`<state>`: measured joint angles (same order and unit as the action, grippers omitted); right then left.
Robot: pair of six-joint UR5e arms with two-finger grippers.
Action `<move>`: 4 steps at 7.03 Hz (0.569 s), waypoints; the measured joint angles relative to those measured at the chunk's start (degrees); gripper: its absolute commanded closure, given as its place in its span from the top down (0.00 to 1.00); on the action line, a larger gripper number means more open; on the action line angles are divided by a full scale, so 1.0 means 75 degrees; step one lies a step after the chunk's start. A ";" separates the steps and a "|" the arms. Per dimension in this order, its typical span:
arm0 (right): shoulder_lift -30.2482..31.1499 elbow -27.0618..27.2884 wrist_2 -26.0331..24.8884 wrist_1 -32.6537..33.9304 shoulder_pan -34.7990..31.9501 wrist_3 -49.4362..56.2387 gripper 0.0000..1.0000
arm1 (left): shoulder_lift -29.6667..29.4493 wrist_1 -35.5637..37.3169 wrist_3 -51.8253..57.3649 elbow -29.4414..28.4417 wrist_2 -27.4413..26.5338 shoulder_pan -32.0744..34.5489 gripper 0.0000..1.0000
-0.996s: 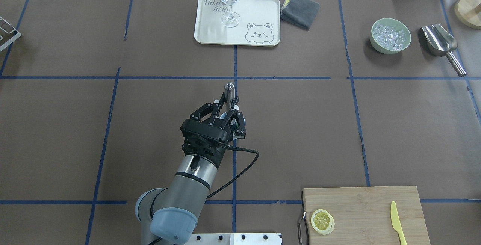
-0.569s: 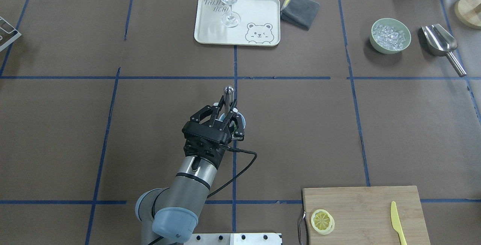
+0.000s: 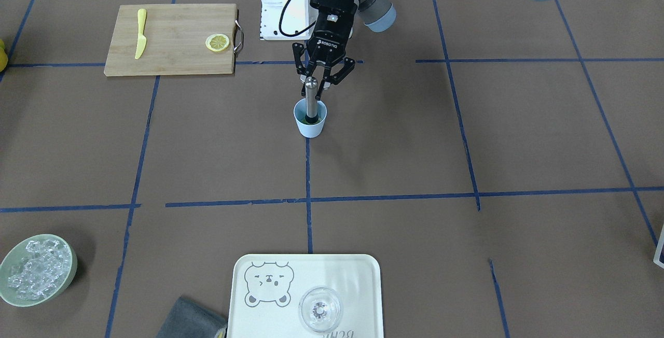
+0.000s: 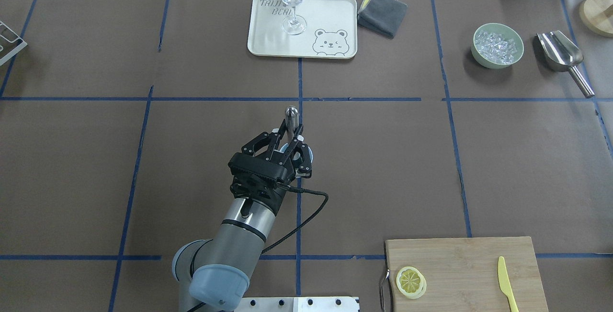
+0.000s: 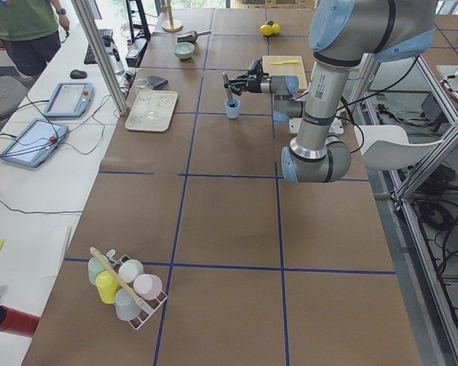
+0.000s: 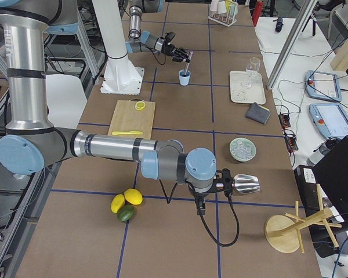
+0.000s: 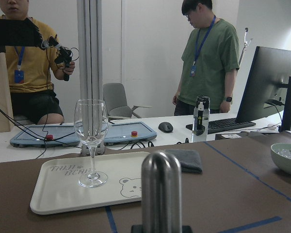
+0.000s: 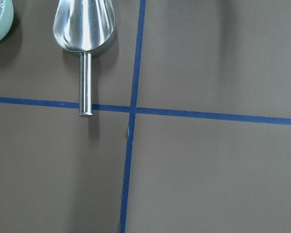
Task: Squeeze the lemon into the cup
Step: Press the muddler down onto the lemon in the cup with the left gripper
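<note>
Brown paper crossed with blue tape covered the worktop (image 4: 383, 159). Near its middle stood the light-blue cup (image 3: 310, 123), upright, with a steel muddler (image 3: 310, 97) standing in it, its rounded top rising above the rim and leaning slightly away from the robot. The left gripper (image 3: 317, 85) was clenched on the muddler's shaft just above the cup. The lemon (image 4: 411, 281), cut face up, lay on a bamboo cutting board (image 4: 469, 264) by its metal handle, well apart from the cup, with a yellow knife (image 4: 504, 278) at the board's other end. The right gripper (image 6: 225, 184) hung close to a steel scoop (image 6: 246, 184) near a bowl of ice (image 6: 242, 149); it was wide open.
</note>
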<state>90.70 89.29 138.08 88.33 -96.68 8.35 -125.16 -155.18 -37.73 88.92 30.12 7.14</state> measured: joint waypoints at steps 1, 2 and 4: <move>0.0000 0.0004 0.0000 0.0000 0.0000 -0.0002 1.00 | 0.0013 -0.0007 0.0130 0.0278 0.0015 0.0010 0.00; 0.0000 0.0016 0.0000 0.0000 0.0000 -0.0005 1.00 | 0.0036 -0.0049 0.0430 0.0588 0.0032 0.0022 0.00; -0.0015 0.0032 0.0003 0.0000 0.0008 -0.0003 1.00 | 0.0092 -0.0578 0.1071 0.1146 0.0270 0.0134 0.00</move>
<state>90.59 89.53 138.10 88.33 -96.62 8.33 -124.47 -159.51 -29.70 97.51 32.14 8.15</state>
